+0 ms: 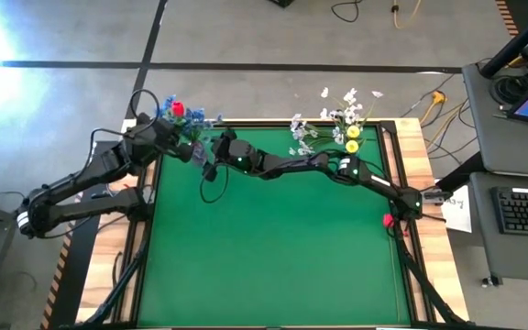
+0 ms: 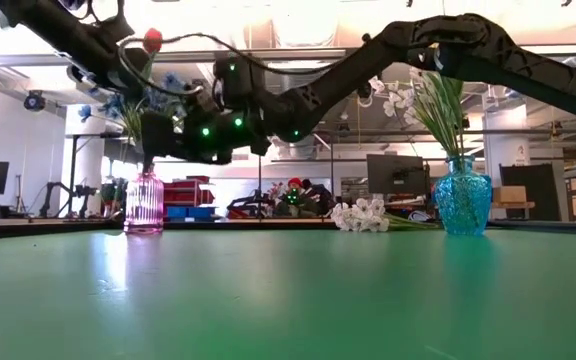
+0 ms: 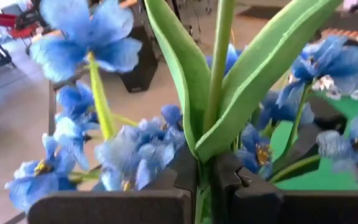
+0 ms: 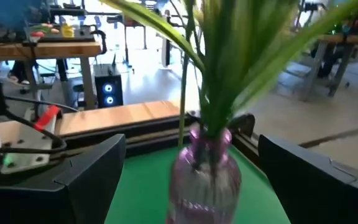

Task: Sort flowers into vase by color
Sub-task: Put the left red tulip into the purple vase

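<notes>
A pink ribbed glass vase (image 4: 205,171) stands at the table's far left corner (image 1: 193,137), (image 2: 145,200). It holds blue flowers (image 3: 135,155) and green leaves. A red tulip (image 1: 178,108) rises above them (image 2: 153,40). My left gripper (image 3: 207,171) sits over the vase among the blue blossoms, shut on a green stem. My right gripper (image 4: 191,155) reaches across from the right at vase height (image 1: 216,147). It is open, with one finger on each side of the vase and a gap to each. A blue vase (image 2: 463,200) holds white and yellow flowers (image 1: 348,128). My left gripper pinches a thin green stem (image 3: 211,124) between its two fingers, just below where two long leaves (image 3: 260,74) branch off. The fingers lie across the stem, which stands upright through them. Its lower end is hidden behind the fingers.
A bunch of white flowers (image 2: 363,214) (image 1: 302,137) lies on the green mat near the far edge, left of the blue vase. The table's raised black rim (image 1: 282,124) runs just behind both vases. The green mat (image 1: 273,247) stretches toward the near edge.
</notes>
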You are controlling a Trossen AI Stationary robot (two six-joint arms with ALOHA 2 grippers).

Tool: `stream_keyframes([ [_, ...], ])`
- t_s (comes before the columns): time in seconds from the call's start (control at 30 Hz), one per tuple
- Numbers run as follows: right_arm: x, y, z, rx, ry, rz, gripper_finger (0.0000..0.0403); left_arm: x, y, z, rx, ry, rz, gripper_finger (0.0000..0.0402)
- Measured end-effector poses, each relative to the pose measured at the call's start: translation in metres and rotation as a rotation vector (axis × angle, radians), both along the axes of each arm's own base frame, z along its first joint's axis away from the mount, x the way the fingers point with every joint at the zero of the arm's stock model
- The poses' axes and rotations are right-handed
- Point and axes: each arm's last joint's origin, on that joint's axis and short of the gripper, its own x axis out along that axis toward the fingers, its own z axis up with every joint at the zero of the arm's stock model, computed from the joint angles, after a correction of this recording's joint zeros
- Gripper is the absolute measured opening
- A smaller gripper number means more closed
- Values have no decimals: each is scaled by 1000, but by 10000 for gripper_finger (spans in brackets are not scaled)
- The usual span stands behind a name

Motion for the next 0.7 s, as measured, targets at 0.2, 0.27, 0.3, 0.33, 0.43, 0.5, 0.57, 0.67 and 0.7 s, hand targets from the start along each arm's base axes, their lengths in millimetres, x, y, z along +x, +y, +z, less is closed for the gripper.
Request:
stream_keyframes([
  [0.2, -2, -8, 0, -3, -15, -8, 359, 4, 3, -6, 44, -26, -5, 0],
  [0.27, -2, -8, 0, -2, -9, -9, 359, 5, 4, -8, 53, -41, -8, 0],
  [0.3, -2, -8, -1, 0, -1, -9, 359, 5, 4, -9, 55, -48, -15, 0],
  [0.33, -2, -8, -2, -2, 7, -8, 359, 6, 4, -12, 56, -52, -18, 0],
  [0.43, -2, -8, -3, -14, 21, -7, 359, 8, 5, -18, 47, -57, -19, 0],
  [0.5, -2, -8, -3, -13, 28, -7, 359, 8, 5, -19, 38, -73, -14, 0],
  [0.57, -2, -8, -4, -10, 37, -7, 359, 8, 5, -19, 34, -84, -11, 0],
  [0.67, -2, -7, -5, 5, 33, 20, 359, 9, 5, -19, 15, -110, -29, 0],
  [0.7, -2, -7, -4, 8, 28, 20, 359, 9, 5, -19, 6, -123, -40, 0],
])
